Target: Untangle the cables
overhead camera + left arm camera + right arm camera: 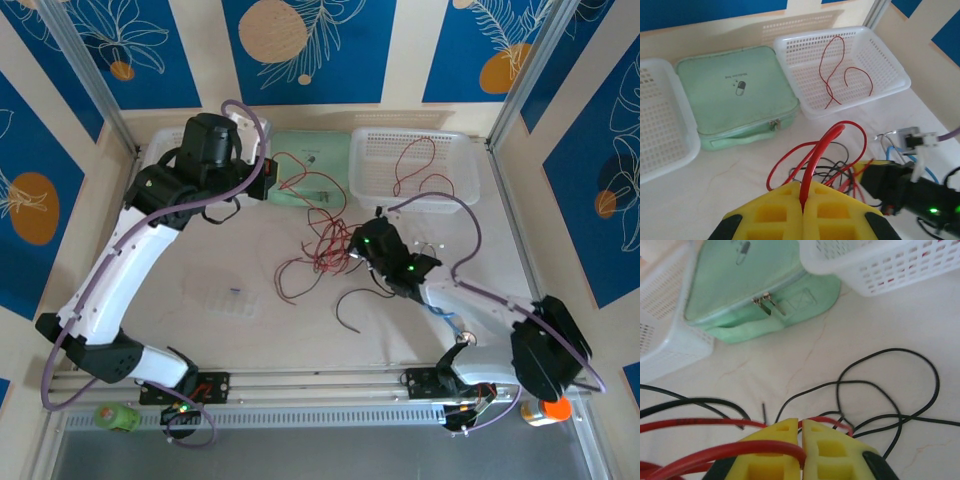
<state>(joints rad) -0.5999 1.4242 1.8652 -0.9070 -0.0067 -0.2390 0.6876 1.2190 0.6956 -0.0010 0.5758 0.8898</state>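
**Both grippers pinch red strands above the tangle**

The bunch of thin red and black cables (318, 240) lies mid-table on the pale, marble-patterned table (250, 350). It sits just in front of the mint-green zipped fabric case (310, 165) and between the 2 arms. 2 further red cables lie in the white perforated plastic basket (890, 65) on the right, well apart from the bunch. A 2nd white basket (660, 115) stands left of the case.

The left gripper (802, 210) has its yellow, blocky pads (775, 210) pressed together on a red loop, which arches up from the seam. The right gripper (800, 440) has its pads almost touching, and a red strand passes through the narrow seam. It looks pinched, though the contact point is partly hidden.

These wires look very light and springy: they keep their curl and stand up in hoops rather than falling limp. The smooth, glossy insulation will probably slide through the pads under a hard pull, and crossed loops are likely to tighten if yanked. The best hold is probably on 1 strand near a free end, clear of any crossing, never on a bundle. In the right wrist view the black strands lie flat in open loops, so they should part more readily than the denser red knot.
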